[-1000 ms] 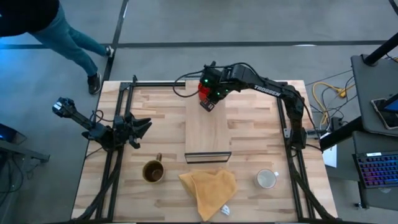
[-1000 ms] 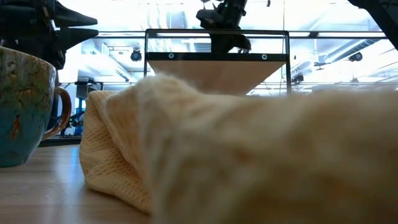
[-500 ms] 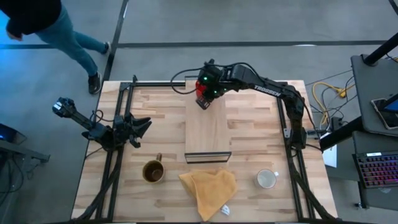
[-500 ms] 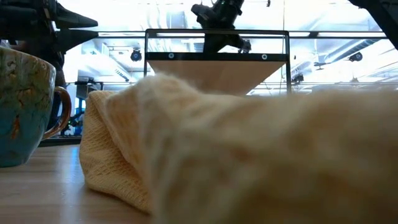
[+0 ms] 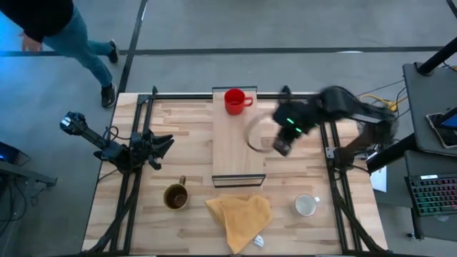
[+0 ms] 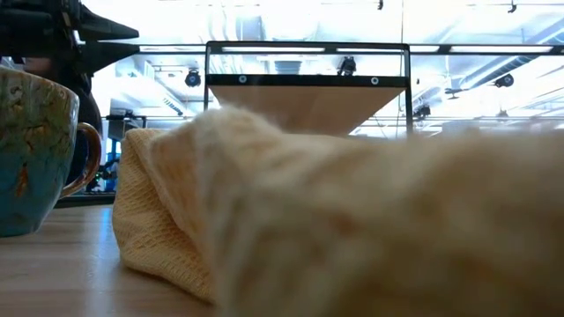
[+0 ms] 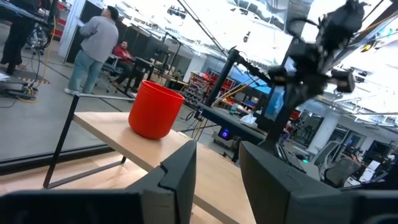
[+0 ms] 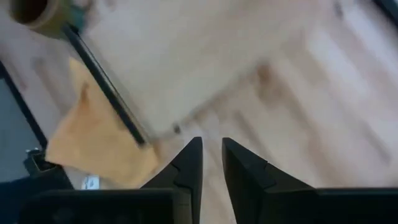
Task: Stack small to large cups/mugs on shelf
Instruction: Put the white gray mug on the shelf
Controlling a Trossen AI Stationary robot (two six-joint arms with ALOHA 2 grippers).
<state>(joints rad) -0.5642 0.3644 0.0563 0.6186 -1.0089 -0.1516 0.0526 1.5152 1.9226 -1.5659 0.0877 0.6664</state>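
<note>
With the red mug set upright at the shelf's far end, our right gripper, empty and narrowly parted, should swing toward the white mug by the cloth, approaching squarely; left gripper waits, parted.

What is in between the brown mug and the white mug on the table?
The yellow cloth lies between the brown mug and the white mug, near the table's front edge; the high view shows it.
</note>
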